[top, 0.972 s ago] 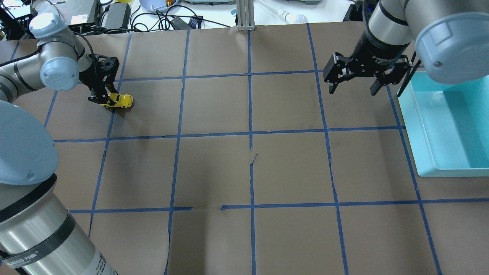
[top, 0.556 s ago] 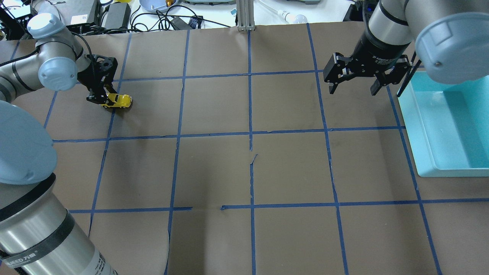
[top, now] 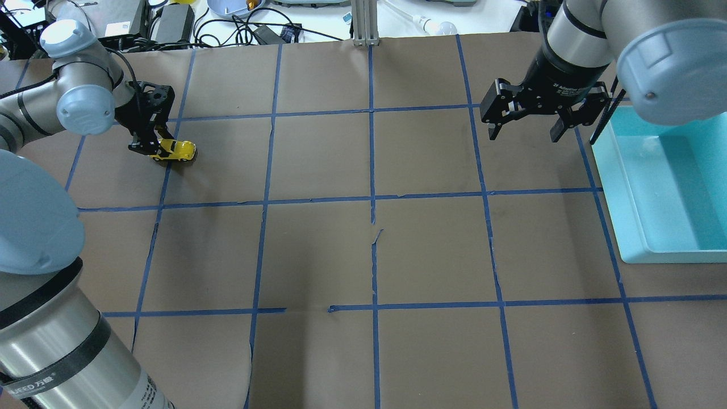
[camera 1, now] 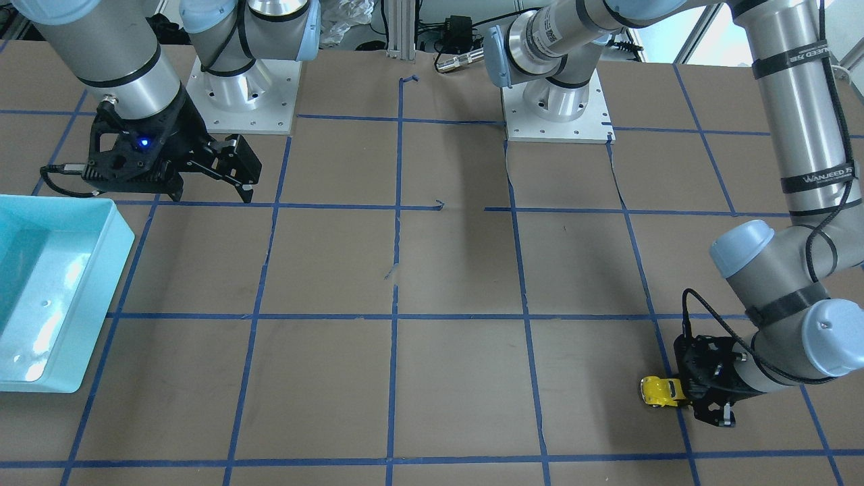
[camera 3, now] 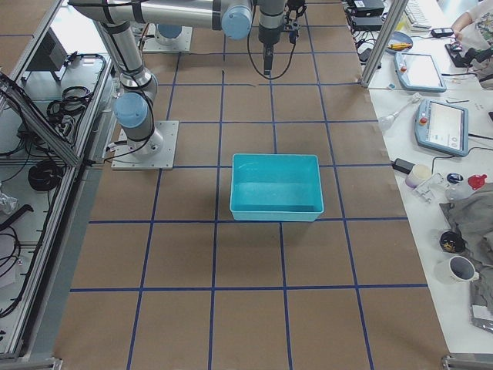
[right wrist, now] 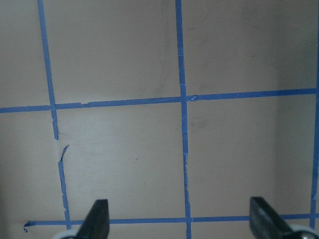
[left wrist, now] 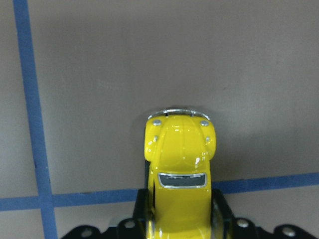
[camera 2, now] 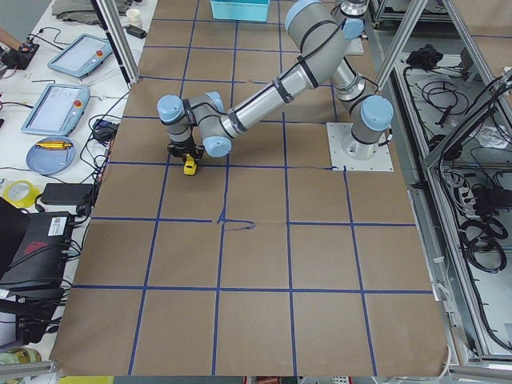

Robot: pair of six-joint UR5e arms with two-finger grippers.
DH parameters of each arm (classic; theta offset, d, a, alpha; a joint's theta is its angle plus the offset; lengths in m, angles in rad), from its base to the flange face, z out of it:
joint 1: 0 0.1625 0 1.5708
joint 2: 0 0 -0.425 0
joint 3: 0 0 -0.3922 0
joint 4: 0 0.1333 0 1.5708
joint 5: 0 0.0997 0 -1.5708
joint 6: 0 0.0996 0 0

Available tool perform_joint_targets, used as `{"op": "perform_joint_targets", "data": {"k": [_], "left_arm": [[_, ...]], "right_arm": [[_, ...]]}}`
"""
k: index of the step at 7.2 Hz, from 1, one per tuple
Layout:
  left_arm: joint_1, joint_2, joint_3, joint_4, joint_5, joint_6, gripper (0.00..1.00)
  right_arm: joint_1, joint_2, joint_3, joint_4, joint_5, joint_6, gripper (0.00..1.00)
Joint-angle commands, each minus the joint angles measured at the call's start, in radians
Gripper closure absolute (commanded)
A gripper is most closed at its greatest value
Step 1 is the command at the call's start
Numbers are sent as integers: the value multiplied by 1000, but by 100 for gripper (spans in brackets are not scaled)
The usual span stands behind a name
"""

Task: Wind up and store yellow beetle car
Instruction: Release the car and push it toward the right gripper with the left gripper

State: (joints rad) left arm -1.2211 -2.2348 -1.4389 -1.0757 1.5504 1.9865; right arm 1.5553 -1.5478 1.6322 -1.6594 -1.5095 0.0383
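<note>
1. In the left wrist view, the left pincer (left wrist: 180, 221) pinches the yellow beetle car (left wrist: 180, 174) by its rear flanks. The nose and chrome bumper point away from the camera. The wheels appear to rest on the surface (top: 431, 250), and the body straddles a blue tape line (left wrist: 89, 199).

2. The grip looks risky. The car is glossy and rounded, and only its back half sits between the fingers. A hard squeeze or a sideways drag could squirt it forward out of the hold.

3. If winding means dragging the car backward, too little downward pressure would probably let the wheels skid on the paper without loading the spring. The raised tape edge under the car could also catch a wheel and twist it in the grip.

4. From overhead, the car (top: 177, 150) sits at the far left of the surface with its nose aimed toward the middle. If it were let go while wound, I judge it would run across the open grid. A torn seam (top: 376, 236) in the paper could deflect it.

5. Farther right, the right pincer (top: 523, 136) hangs spread wide and holds nothing. It is just beside the teal bin (top: 670, 257).

6. The bin is well apart from the car. Carrying it that far on so shallow a hold risks dropping it short of the bin.
</note>
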Motion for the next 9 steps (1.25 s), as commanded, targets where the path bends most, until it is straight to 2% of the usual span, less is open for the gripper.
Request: {"op": "perform_joint_targets", "data": {"k": [1,9], "left_arm": [[0,6,0,-1,3,-8,0],[0,15,0,-3,3,-11,0]], "right_arm": [[-1,0,0,0,0,0,0],[-1,-2,15,-10,-18,0,0]]}}
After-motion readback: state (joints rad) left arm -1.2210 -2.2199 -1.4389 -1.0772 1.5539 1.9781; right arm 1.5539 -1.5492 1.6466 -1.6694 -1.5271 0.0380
